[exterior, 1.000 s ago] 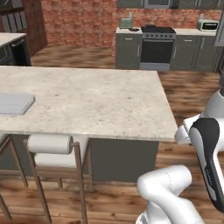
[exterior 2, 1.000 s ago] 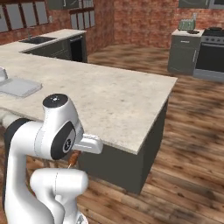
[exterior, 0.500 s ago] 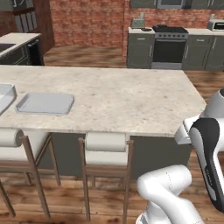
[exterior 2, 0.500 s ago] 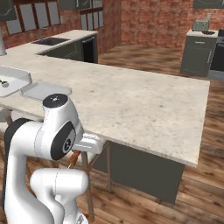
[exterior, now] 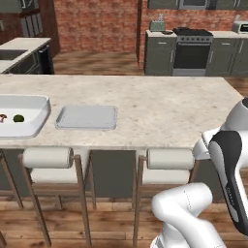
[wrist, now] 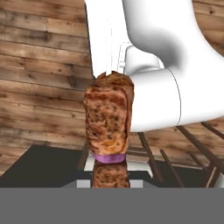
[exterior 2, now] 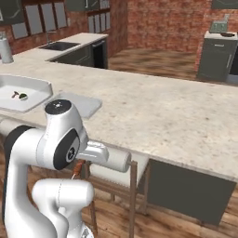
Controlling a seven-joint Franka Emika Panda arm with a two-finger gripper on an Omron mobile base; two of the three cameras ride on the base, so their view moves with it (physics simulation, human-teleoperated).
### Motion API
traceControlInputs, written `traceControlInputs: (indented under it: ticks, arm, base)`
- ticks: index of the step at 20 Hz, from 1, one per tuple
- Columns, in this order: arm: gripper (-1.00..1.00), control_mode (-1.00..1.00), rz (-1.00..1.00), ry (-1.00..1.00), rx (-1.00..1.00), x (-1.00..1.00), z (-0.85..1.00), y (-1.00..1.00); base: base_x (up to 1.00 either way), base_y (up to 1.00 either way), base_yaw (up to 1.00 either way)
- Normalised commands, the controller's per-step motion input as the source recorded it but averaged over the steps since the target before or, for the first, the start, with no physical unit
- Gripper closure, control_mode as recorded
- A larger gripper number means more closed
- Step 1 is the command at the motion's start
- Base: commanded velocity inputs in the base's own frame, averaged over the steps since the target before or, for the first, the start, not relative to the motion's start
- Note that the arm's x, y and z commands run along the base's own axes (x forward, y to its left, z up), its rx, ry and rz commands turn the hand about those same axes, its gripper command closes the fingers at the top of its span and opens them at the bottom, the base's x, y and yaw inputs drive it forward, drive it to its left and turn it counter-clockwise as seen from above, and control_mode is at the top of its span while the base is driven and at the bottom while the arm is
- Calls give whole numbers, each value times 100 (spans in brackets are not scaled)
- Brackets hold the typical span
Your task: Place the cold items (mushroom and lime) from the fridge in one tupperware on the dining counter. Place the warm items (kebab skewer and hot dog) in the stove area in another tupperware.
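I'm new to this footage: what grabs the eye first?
A browned kebab skewer stands close before the hand camera. On the long counter, a white tupperware at the left holds a mushroom and a lime; a flat grey one lies beside it.

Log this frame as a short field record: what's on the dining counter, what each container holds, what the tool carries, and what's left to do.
counter: dining counter, two stools tucked under its near edge
container one: white tupperware at the counter's left end, holding mushroom and lime
container two: flat grey tupperware beside it, nothing in it
tool: kebab skewer in close view right in front of the hand camera; fingertips hidden
background: stove against the brick wall
remaining: kebab skewer and hot dog not yet in the grey tupperware
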Motion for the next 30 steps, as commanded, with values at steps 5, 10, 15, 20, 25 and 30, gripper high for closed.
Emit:
traceControlInputs:
  ticks: [5,10,15,20,25,30]
  arm:
    - [100,100,0,0,0,0,0,0]
    - [100,100,0,0,0,0,0,0]
    - [100,100,0,0,0,0,0,0]
    - [100,100,0,0,0,0,0,0]
    - [100,100,0,0,0,0,0,0]
    - [100,100,0,0,0,0,0,0]
  base:
    - [3,56,-19]
    - [16,50,-17]
    - [20,47,-23]
    - [24,40,-32]
    - [33,46,-43]
    - [30,66,-47]
